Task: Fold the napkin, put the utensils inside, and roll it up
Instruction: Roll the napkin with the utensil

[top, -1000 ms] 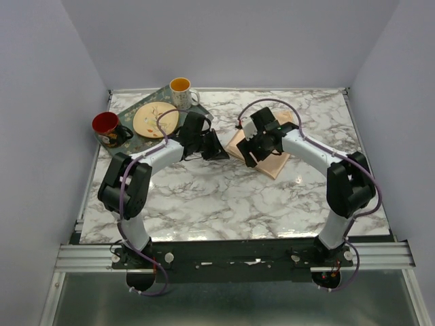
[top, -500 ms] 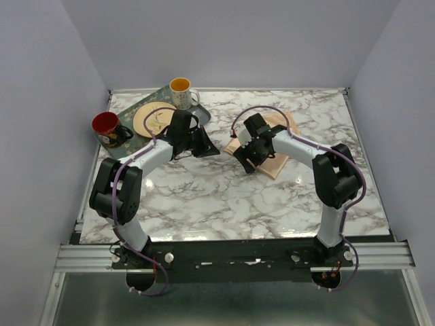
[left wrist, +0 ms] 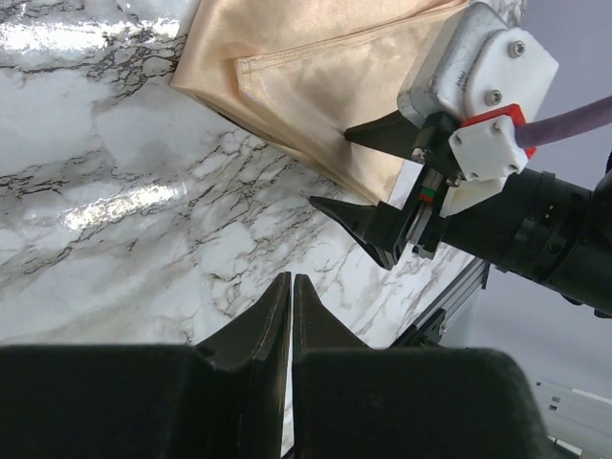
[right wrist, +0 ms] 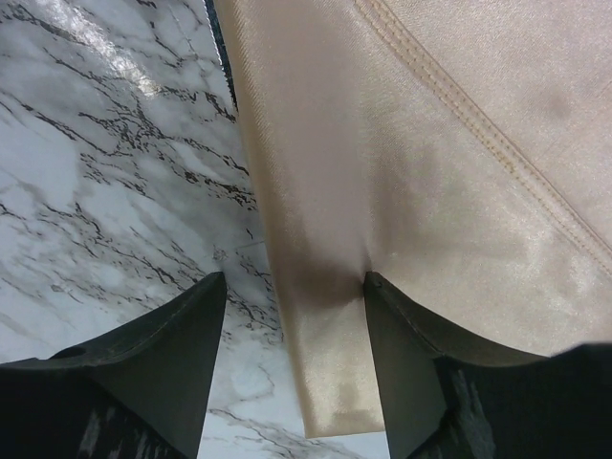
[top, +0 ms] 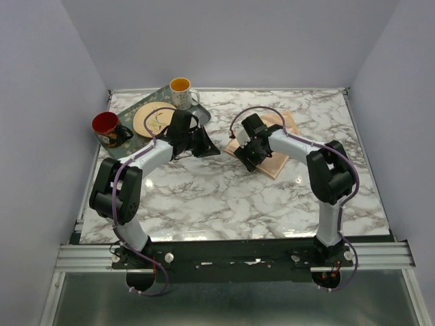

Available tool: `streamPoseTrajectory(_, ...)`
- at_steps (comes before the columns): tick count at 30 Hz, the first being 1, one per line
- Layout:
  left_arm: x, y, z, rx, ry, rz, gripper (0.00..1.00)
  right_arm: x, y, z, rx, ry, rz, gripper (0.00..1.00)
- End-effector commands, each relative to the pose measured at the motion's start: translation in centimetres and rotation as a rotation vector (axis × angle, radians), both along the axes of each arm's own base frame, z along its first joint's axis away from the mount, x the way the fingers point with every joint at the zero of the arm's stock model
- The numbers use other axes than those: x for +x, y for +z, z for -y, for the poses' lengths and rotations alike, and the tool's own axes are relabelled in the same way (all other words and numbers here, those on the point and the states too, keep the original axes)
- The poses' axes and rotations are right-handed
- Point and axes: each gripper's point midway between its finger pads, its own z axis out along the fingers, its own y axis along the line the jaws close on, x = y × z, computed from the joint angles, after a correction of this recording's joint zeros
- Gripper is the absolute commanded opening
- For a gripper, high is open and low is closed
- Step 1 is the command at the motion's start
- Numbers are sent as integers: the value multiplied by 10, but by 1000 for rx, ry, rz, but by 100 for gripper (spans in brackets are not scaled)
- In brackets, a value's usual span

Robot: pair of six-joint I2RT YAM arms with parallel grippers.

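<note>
Your napkin (top: 277, 163), folded, satiny peach with a stitched hem, lies slantwise on the marble table's (top: 204, 197) far right; your right gripper (right wrist: 292, 279) gapes astride its edge; left gripper (left wrist: 291, 279) is pinched together, empty.

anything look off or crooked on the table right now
Only the napkin: its upper layer's hemmed edges sit back from the layer beneath, so the fold looks uneven. Nothing appears spilled or damaged.

The left arm (top: 146, 157) and right arm (top: 299, 144) bend inward, wrists nearly facing. The left tool (left wrist: 291, 287) is pinched closed; the right tool (right wrist: 292, 282) stands spread wide, tips lowered.
</note>
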Motion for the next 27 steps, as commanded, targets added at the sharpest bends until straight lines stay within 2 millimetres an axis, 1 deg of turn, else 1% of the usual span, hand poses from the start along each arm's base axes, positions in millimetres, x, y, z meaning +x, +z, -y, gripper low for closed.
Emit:
streamPoseTrajectory(1, 1, 3, 2, -19, -20, 8, 13, 7, -7, -2, -25, 13, 5, 65)
streamPoseTrajectory(7, 2, 3, 2, -18, -16, 9, 13, 7, -15, -1, -38, 21, -2, 57)
streamPoseTrajectory(8, 2, 2, 2, -17, -15, 7, 13, 7, -16, 1, -50, 20, -1, 53)
streamPoseTrajectory(10, 2, 2, 1, -17, -12, 7, 13, 5, -21, 5, -69, 11, -7, 49)
streamPoseTrajectory(11, 2, 2, 1, -15, -11, 4, 13, 6, -23, 11, -94, -3, -2, 47)
streamPoseTrajectory(16, 3, 0, 1, -20, -6, 1, 13, 3, -33, 18, -131, -36, -13, 44)
streamPoseTrajectory(17, 3, 0, 1, -20, -4, 2, 13, 4, -34, 21, -148, -48, -8, 40)
streamPoseTrajectory(19, 3, -2, 1, -17, -4, -1, 13, 4, -38, 27, -177, -71, -11, 37)
streamPoseTrajectory(22, 4, -3, 1, -20, 0, -5, 13, 2, -40, 25, -176, -83, -21, 27)
streamPoseTrajectory(23, 4, -3, 1, -23, 0, -6, 13, 2, -41, 25, -173, -89, -24, 21)
streamPoseTrajectory(25, 4, -5, 1, -21, 4, -10, 15, 0, -42, 22, -156, -94, -38, 14)
streamPoseTrajectory(26, 4, -5, 0, -19, 8, -10, 16, 0, -42, 21, -151, -98, -41, 8)
streamPoseTrajectory(27, 4, -5, 1, -20, 8, -12, 17, -1, -41, 18, -139, -100, -50, 3)
